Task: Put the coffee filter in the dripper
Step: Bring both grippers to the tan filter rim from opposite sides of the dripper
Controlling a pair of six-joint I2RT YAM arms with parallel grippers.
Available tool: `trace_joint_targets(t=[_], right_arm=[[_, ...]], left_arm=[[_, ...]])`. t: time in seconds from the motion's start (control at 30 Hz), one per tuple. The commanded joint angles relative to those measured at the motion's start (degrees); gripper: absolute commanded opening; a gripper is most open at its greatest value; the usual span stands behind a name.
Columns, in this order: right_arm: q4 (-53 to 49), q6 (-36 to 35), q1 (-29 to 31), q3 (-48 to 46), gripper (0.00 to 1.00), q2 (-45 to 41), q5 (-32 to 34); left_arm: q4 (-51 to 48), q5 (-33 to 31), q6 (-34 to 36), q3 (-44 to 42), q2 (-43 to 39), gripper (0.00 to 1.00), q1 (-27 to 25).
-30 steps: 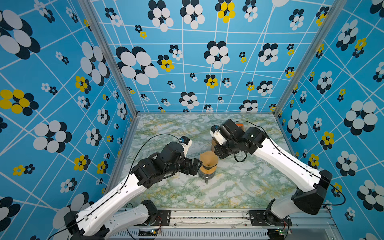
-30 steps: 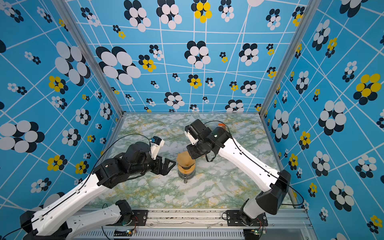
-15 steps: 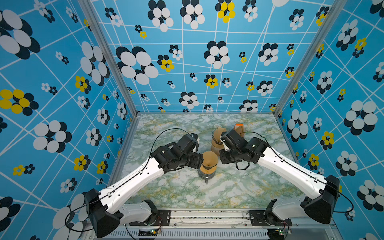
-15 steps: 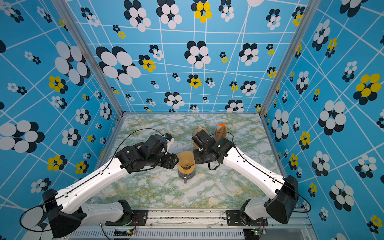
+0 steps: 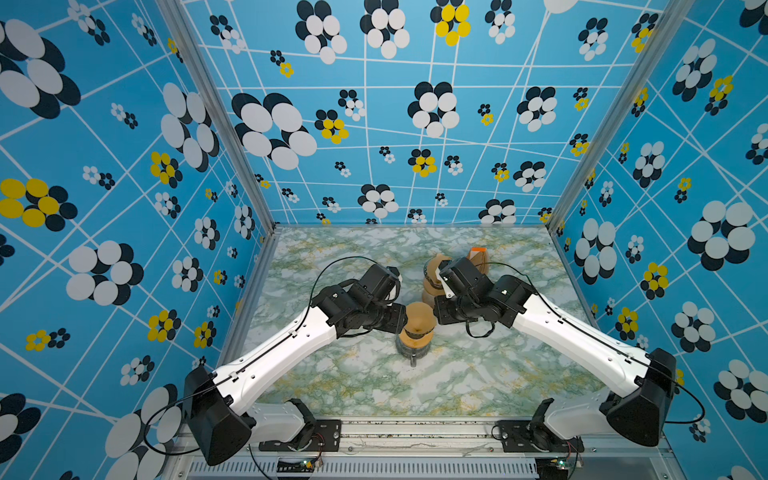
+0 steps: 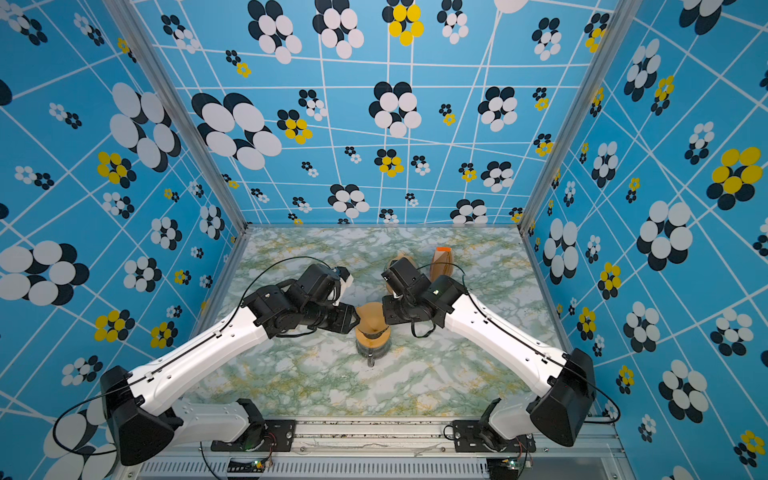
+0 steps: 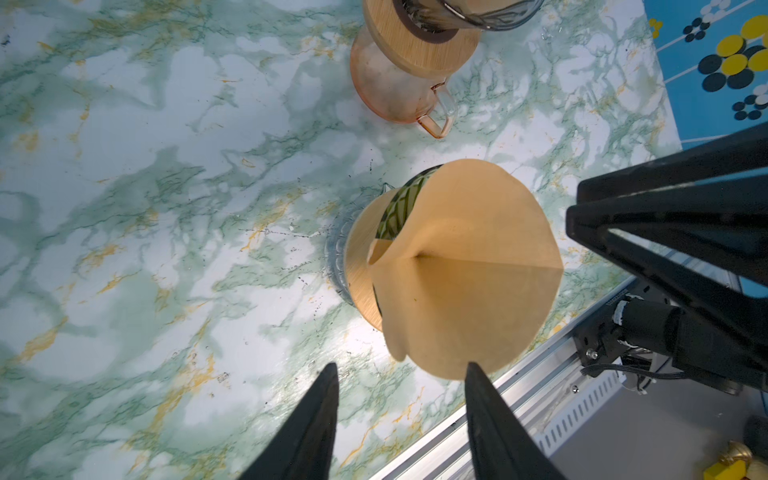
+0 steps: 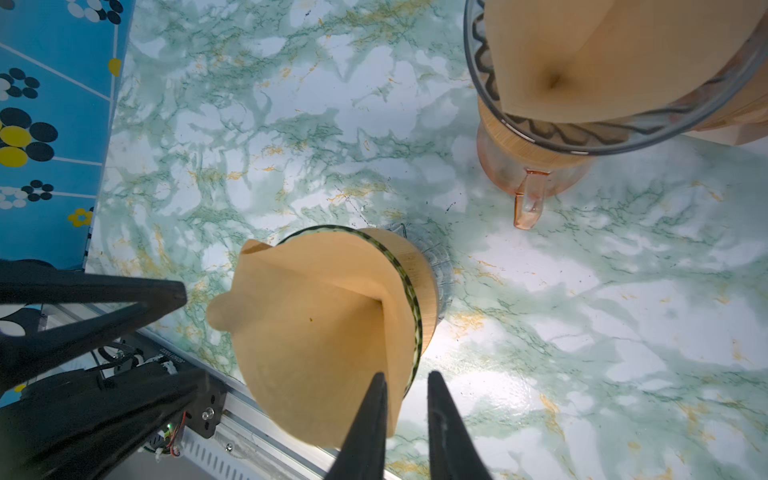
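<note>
Two grippers flank one dripper point(image 5: 413, 337), which sits on a clear glass server point(image 5: 411, 353) at the middle of a green-veined marble table point(image 5: 332, 374). Left of the dripper, the left gripper point(image 7: 399, 370) holds nothing. Its jaws are partly spread, and one black fingertip point(image 7: 471, 376) sits at the edge of the coffee filter point(image 7: 469, 270). The brown paper filter stands opened inside the dripper, point down, with its rim rising well above the dripper's patterned glass lip. Right of the dripper, the right gripper point(image 8: 405, 378) keeps only a slim gap between its jaws. The paper's edge reaches into that gap, but contact cannot be told. Behind the dripper and slightly right, a second dripper point(image 8: 623, 124) with its own filter tops a pink carafe point(image 8: 536, 174). Farther right stands a brown pack point(image 5: 478, 257) with an orange top.
</note>
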Motion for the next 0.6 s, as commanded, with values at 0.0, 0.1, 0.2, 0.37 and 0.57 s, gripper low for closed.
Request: trace_joint_targets(t=[0.0, 0.1, 0.2, 0.37, 0.57], right_arm=[[0.53, -0.73, 0.21, 0.14, 0.20, 1.20, -0.68], [0.87, -0.90, 0.21, -0.10, 0.19, 1.61, -0.55], [1.02, -1.02, 0.20, -0.10, 0.18, 1.97, -0.64], [1.05, -1.52, 0.20, -0.22, 0.18, 2.35, -0.51], [-0.52, -2.05, -0.05, 0.07, 0.29, 2.23, 0.40]], left_arm=[[1.48, 2.15, -2.02, 0.39, 0.94, 0.48, 0.80], [1.35, 2.83, -2.64, 0.35, 1.41, 0.46, 1.53], [1.29, 3.64, -2.99, 0.21, 1.81, 0.44, 1.94], [0.23, 2.94, -3.18, 0.49, 2.93, 0.41, 2.40], [-0.29, 3.03, -2.18, 1.21, 4.57, 0.48, 3.11]])
